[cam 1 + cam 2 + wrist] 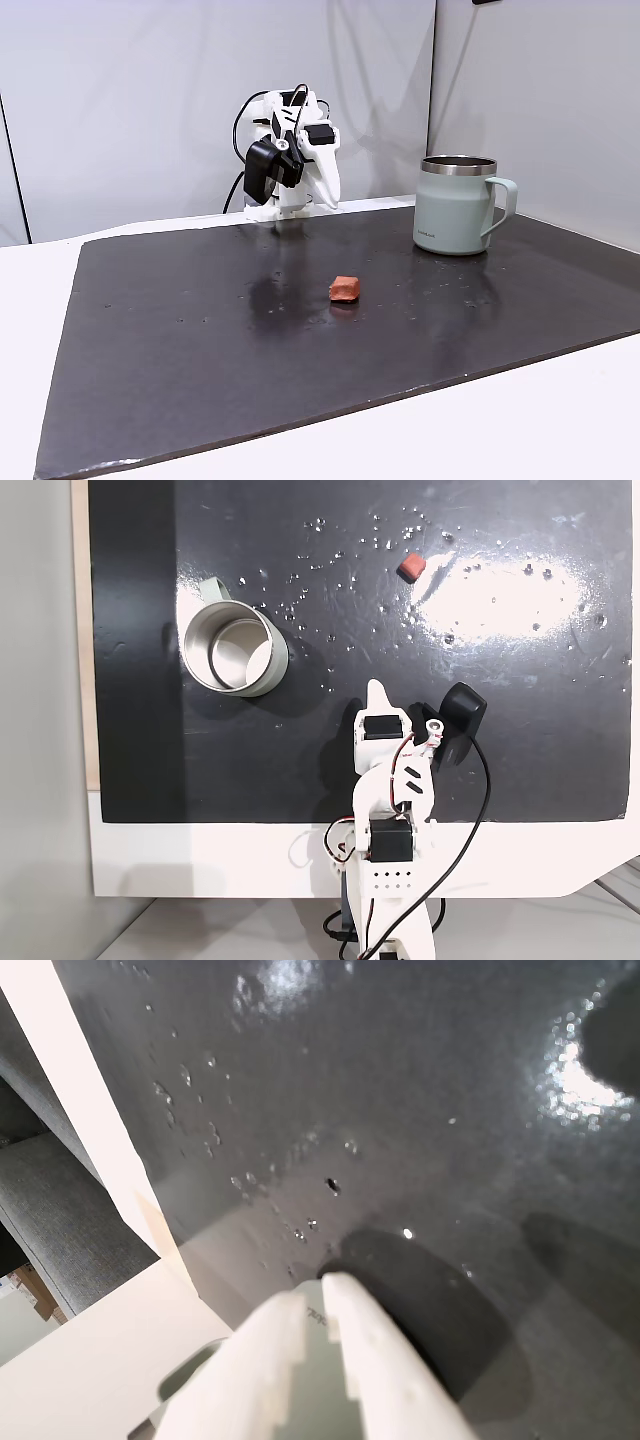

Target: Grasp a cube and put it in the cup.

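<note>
The cube (344, 288) is a tiny reddish-brown block lying alone near the middle of the dark mat; from above the cube (409, 567) sits far from the arm's base. The cup (455, 205), a pale grey-green mug with a steel rim and loop handle, stands upright at the right; from above the cup (280, 662) is left of the arm. My gripper (331, 204) hangs folded at the mat's back edge, tips pointing down, shut and holding nothing. In the wrist view the gripper (320, 1285) shows both white fingers pressed together in front of the cup.
A glossy black mat (200, 330) covers most of the white table (560, 420). The arm's base and a black cable (470, 810) sit at the mat's edge. A pale wall stands close behind the arm.
</note>
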Action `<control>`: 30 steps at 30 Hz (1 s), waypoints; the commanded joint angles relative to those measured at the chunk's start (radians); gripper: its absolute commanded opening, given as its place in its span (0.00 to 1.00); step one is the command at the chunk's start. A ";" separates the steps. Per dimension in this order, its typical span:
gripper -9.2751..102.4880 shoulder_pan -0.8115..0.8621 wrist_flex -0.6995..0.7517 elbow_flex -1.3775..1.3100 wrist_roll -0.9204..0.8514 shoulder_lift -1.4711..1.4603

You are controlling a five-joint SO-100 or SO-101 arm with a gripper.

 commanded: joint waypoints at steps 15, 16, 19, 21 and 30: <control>0.08 -0.044 0.003 -0.005 -0.018 0.009; 0.08 -0.044 0.003 -0.005 -0.018 0.009; 0.08 -0.044 0.003 -0.005 -0.018 0.009; 0.08 -0.041 0.002 -0.005 -0.017 0.009; 0.08 -0.008 0.103 -0.176 -0.017 0.005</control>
